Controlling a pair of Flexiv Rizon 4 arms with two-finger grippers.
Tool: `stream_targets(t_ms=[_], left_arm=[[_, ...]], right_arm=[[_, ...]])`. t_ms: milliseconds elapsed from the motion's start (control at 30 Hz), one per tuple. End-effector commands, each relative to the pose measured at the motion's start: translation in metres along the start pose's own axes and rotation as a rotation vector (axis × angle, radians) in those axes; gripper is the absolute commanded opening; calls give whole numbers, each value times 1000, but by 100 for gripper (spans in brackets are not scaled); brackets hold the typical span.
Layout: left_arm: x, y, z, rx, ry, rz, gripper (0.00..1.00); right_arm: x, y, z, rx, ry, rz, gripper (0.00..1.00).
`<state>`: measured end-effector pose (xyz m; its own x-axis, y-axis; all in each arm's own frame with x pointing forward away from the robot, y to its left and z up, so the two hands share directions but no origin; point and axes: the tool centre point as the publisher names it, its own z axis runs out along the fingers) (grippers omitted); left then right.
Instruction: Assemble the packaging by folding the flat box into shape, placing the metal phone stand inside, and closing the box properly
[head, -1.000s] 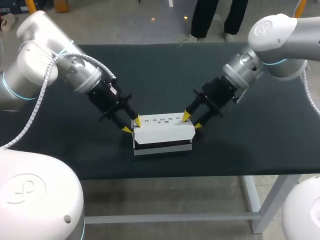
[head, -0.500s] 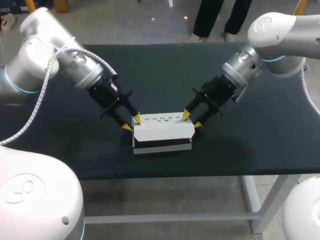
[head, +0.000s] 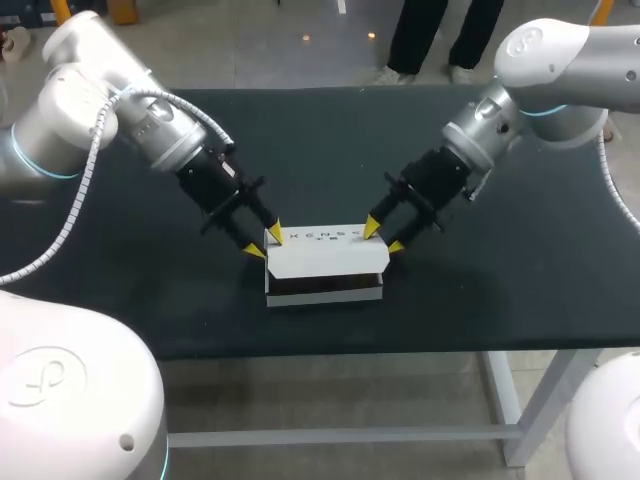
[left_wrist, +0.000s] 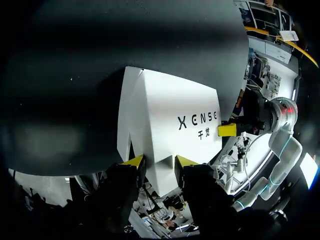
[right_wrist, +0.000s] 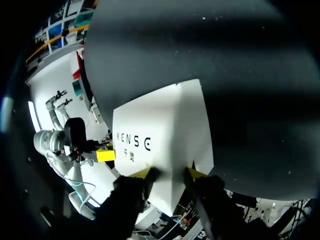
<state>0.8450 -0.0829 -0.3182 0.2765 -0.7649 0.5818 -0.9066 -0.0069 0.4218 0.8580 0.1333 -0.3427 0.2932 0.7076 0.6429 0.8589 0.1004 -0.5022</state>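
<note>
Between the jaws, the box sits on the table, folded into shape. Its long axis runs from one gripper to the other, mouth towards you. You can't tell if the stand is inside, and closing is left. Your left gripper and right gripper hold their jaws part open astride the ends of the raised lid.

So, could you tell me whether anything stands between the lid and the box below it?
Nothing visible does. The lid sits raised over the box, with only a dark gap between them; the left gripper and right gripper are astride its ends.
</note>
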Motion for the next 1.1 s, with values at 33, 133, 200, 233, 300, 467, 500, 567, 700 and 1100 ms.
stream_targets(t_ms=[33,133,200,233,300,467,500,567,700,1100], left_arm=[[7,-3,2,-14,-5,-6,40],[8,-3,2,-27,-3,-15,39],[9,-3,1,-33,-1,-25,38],[9,-3,1,-39,1,-27,38],[9,-3,0,-48,4,-35,39],[12,-2,0,-60,-1,-49,40],[12,-2,0,-63,-1,-51,40],[13,-1,-1,-69,0,-51,40],[14,-1,-2,-80,3,-60,40],[14,-1,-4,-106,9,-84,38]], right_arm=[[7,4,2,25,-1,2,45],[8,4,1,36,0,10,45],[8,4,1,44,1,13,45],[9,5,0,48,2,17,45],[9,5,0,55,2,19,45],[11,5,-1,74,4,22,45],[11,5,-1,76,4,22,45],[12,5,-2,80,4,22,45],[13,5,-2,93,3,24,45],[18,6,-4,123,5,33,44]])
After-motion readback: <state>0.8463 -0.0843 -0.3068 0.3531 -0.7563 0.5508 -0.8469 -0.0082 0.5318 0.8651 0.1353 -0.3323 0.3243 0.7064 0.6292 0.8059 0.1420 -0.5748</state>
